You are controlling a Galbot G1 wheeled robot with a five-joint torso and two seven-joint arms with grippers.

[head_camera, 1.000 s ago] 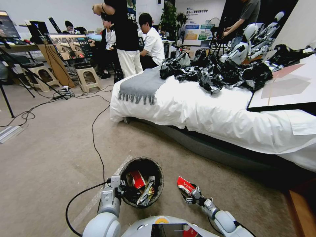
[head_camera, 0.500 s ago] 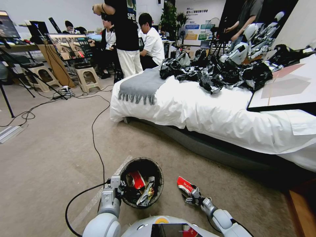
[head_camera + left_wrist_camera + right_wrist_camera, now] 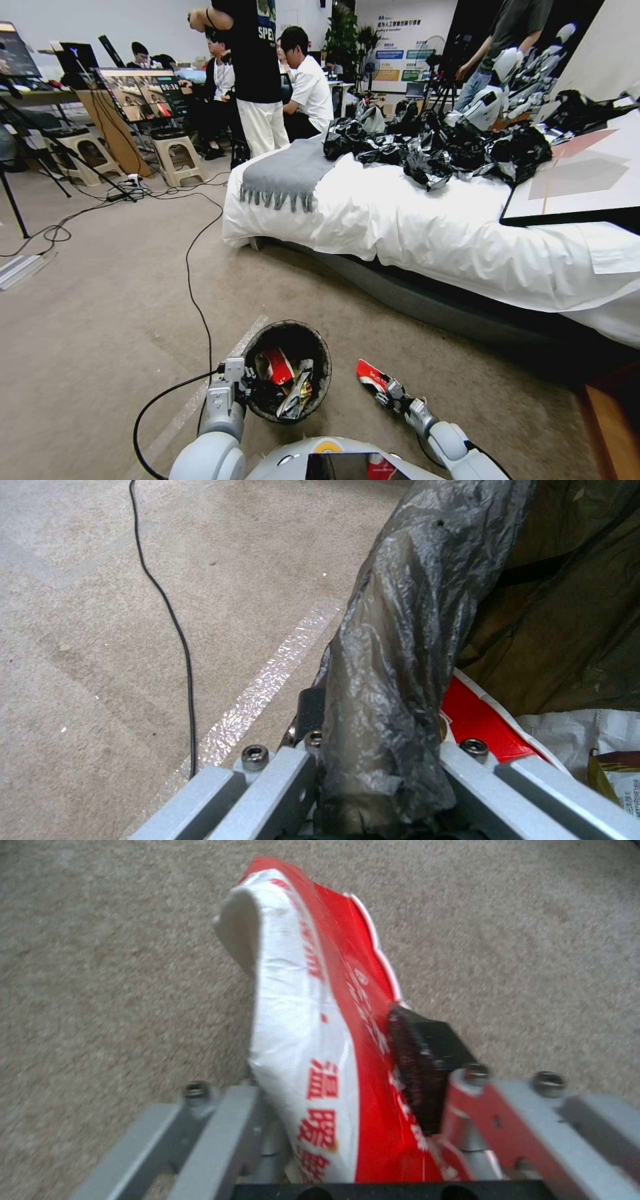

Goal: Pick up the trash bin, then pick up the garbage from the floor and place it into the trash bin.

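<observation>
The floor spreads beige around a white-sheeted bed at far right. Near centre, the trash bin hangs from the left claw, pinching its bag-lined rim. Just right, the right claw pinches a red-and-white wrapper above the floor.

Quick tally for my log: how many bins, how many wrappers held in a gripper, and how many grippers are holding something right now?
Trash bin, rim clamped by the left gripper: 1
Red-and-white wrapper, held above the floor by the right gripper: 1
Grippers holding something: 2
Total: 4
</observation>
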